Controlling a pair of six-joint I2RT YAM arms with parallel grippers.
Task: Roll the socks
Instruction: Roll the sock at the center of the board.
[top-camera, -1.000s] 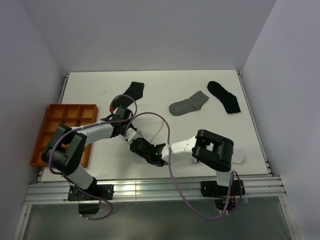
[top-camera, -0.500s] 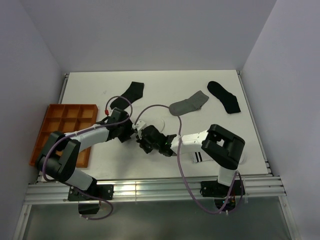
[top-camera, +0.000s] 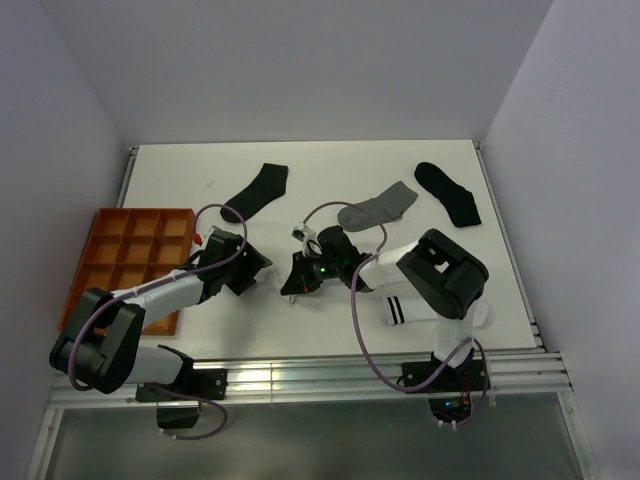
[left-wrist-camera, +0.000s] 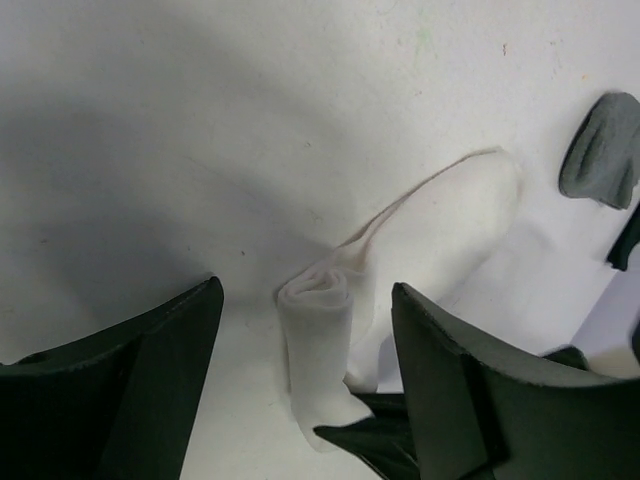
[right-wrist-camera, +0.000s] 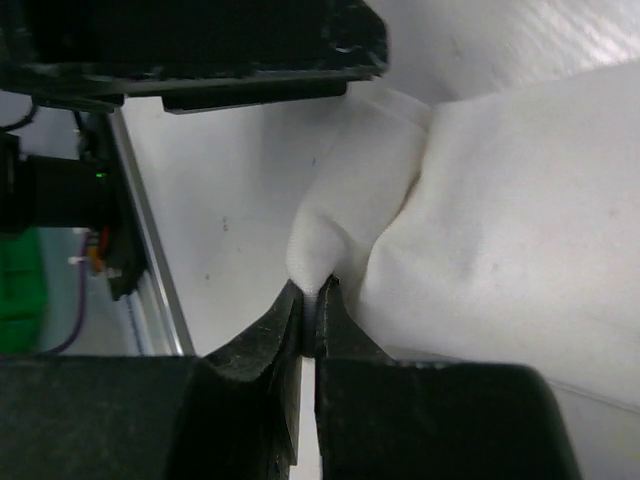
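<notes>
A plain white sock (left-wrist-camera: 430, 235) lies flat on the table with its near end wound into a small roll (left-wrist-camera: 318, 330). My left gripper (left-wrist-camera: 305, 385) is open, one finger on each side of the roll, touching nothing. My right gripper (right-wrist-camera: 312, 300) is shut on the end of that roll (right-wrist-camera: 345, 215); its dark tips (left-wrist-camera: 385, 440) show under the roll in the left wrist view. From above, the left gripper (top-camera: 262, 268) and the right gripper (top-camera: 298, 280) face each other mid-table. A striped white sock (top-camera: 405, 310) lies near the right arm. A grey sock (top-camera: 378, 208) lies further back.
An orange compartment tray (top-camera: 120, 262) sits at the left edge. Two black socks (top-camera: 258, 188) (top-camera: 448, 192) lie toward the back of the table. Purple cables loop over both arms. Walls close in the left, right and back sides.
My left gripper opened but barely moved. My right gripper closed on the roll and stayed in about the same place.
</notes>
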